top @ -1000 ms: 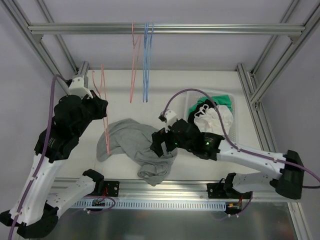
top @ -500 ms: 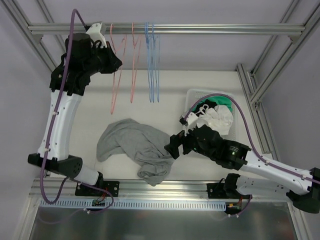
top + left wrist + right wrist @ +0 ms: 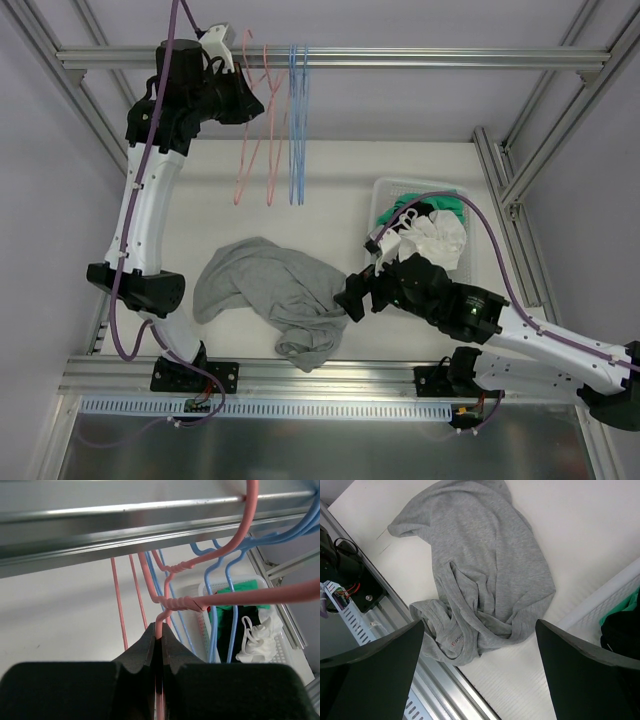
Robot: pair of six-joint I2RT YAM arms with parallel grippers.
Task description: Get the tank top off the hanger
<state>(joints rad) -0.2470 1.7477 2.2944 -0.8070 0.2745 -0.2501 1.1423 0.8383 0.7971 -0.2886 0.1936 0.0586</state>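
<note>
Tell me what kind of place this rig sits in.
Probably a lab test cell, not a home: an aluminium extrusion frame boxing a white table, wire hangers on its rail, a laundry basket alongside.

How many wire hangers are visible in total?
4: one pink hanger pinched in the left gripper, a second pink hanger beside it, two blue hangers on the rail. Overlapping wires may hide more.
</note>
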